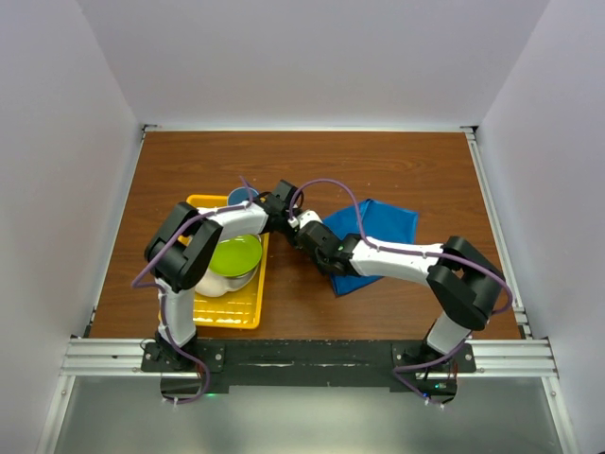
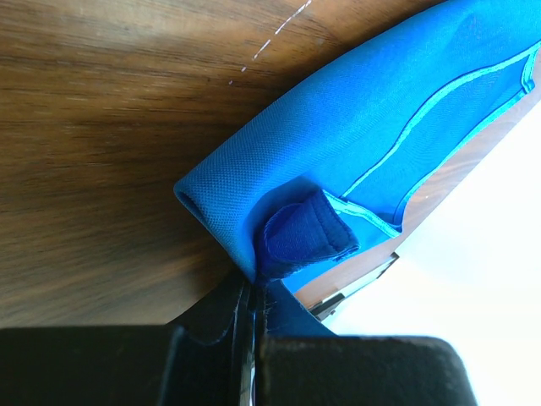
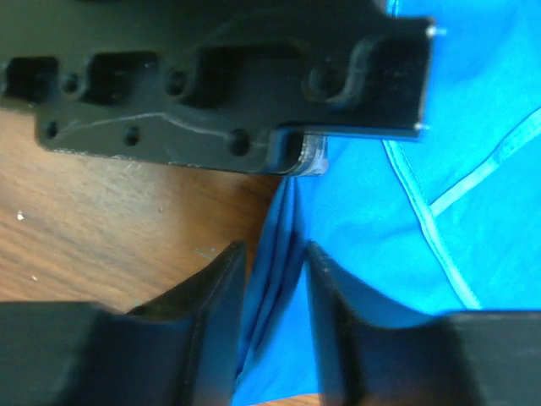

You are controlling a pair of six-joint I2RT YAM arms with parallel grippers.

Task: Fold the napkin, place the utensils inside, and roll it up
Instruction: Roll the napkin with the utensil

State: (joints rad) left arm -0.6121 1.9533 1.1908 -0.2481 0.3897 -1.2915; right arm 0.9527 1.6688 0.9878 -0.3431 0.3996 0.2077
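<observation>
A: Overhead, where's the napkin (image 1: 383, 236)?
B: Its edge lies where the left gripper (image 1: 286, 206) and right gripper (image 1: 304, 230) meet.
A: Left wrist?
B: Fingers (image 2: 211, 317) clamped on its fold.
A: Right wrist?
B: Fold sits between the fingers (image 3: 211, 296); pinched or not, unclear.

napkin (image 1: 383, 232) on table (image 1: 397, 165), right of tray (image 1: 227, 317) | bowl (image 1: 234, 255) in tray | cup (image 1: 241, 196) at tray's far end

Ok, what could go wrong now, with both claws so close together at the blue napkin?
1. The left claw pinches only a small bunch of the napkin; a pull might slip it free.
2. The right claw has its jaws apart around a fold, right beside the left claw, so the two could collide when it closes or lifts.
</observation>
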